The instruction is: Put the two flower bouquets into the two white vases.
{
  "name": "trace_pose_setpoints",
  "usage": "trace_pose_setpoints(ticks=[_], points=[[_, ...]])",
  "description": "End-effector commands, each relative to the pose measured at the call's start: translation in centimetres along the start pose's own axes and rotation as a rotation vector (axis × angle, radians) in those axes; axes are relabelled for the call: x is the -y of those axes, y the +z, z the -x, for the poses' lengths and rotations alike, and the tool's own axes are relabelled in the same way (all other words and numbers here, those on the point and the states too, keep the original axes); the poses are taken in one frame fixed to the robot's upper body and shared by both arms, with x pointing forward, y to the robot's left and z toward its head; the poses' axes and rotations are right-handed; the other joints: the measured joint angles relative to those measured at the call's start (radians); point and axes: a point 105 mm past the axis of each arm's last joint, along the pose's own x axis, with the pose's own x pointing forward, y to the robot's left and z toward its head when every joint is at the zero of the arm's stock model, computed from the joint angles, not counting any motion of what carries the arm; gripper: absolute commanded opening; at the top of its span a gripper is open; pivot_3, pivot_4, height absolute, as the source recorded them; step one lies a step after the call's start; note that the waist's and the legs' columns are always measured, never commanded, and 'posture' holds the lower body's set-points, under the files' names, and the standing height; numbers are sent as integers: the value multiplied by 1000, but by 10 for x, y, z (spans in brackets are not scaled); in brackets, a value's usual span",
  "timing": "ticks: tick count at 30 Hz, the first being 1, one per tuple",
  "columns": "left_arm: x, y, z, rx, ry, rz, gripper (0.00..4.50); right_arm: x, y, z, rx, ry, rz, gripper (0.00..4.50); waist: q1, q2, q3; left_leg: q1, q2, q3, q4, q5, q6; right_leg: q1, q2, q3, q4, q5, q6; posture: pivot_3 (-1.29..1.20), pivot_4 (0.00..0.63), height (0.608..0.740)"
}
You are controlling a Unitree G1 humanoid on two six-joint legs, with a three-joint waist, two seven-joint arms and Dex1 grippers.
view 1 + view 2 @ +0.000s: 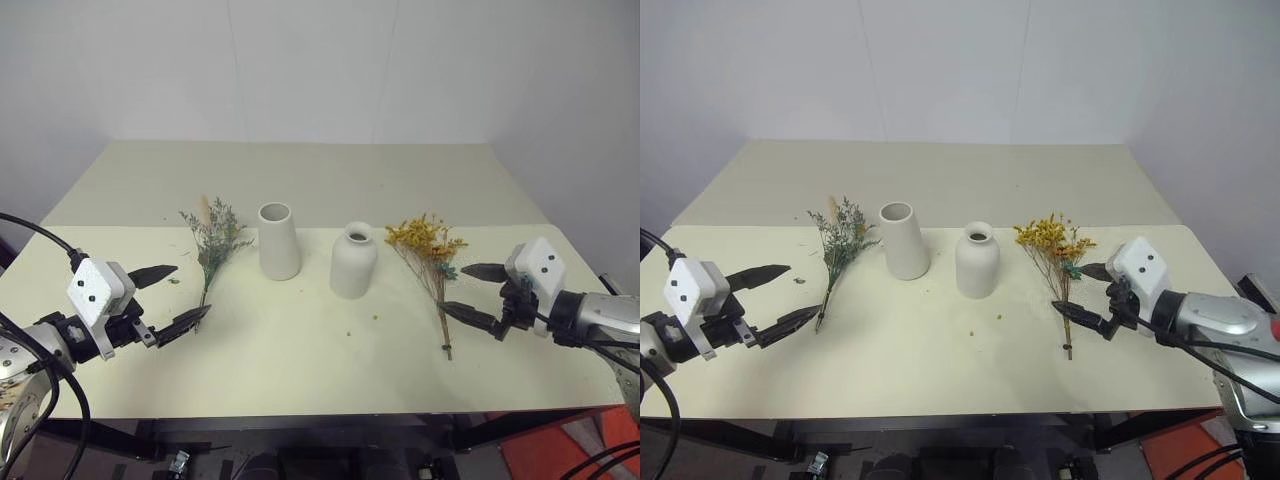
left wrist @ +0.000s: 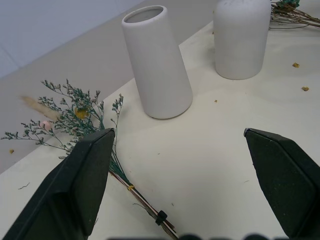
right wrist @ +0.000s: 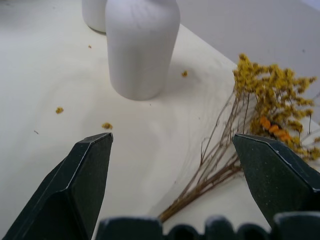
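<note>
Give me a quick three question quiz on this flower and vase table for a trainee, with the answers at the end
1. True or false: the yellow-orange bouquet already stands in a vase.
2. Which vase is nearer the grey-green bouquet: A, the tapered vase; B, the bottle-shaped vase?
3. Fill in: the left gripper and the right gripper both have their jaws ____.

Key: 1 false, it lies flat on the table. 2 A. 3 open.
</note>
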Motion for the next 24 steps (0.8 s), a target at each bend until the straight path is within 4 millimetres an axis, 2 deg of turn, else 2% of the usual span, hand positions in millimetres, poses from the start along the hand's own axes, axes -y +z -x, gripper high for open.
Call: trace_pose_setpoints(ticks=[1, 7, 15, 19, 24], points=[[1, 10, 3, 18, 15, -40, 4500, 2, 11, 1, 38, -8, 40, 4481, 1, 0, 0, 0, 0, 0, 0, 0, 0, 0, 0, 0, 0, 0, 0, 0, 150, 740], [-3, 8, 7, -9, 33, -52, 4500, 4, 9, 4, 28, -6, 44, 4481, 1, 0, 0, 0, 0, 0, 0, 0, 0, 0, 0, 0, 0, 0, 0, 0, 150, 740], [-2, 6, 3, 10, 34, -39, 4500, 9, 6, 1, 6, -51, 11, 4481, 1, 0, 0, 0, 0, 0, 0, 0, 0, 0, 0, 0, 0, 0, 0, 0, 150, 740], [-2, 19, -1, 92, 14, -21, 4500, 9, 13, 2, 33, -33, -25, 4481, 1, 0, 0, 0, 0, 0, 0, 0, 0, 0, 0, 0, 0, 0, 0, 0, 150, 740], [1, 40, -12, 135, -167, -86, 4500, 16, 14, 1, 5, -42, -72, 4481, 3, 0, 0, 0, 0, 0, 0, 0, 0, 0, 0, 0, 1, 1, 1, 0, 150, 740]])
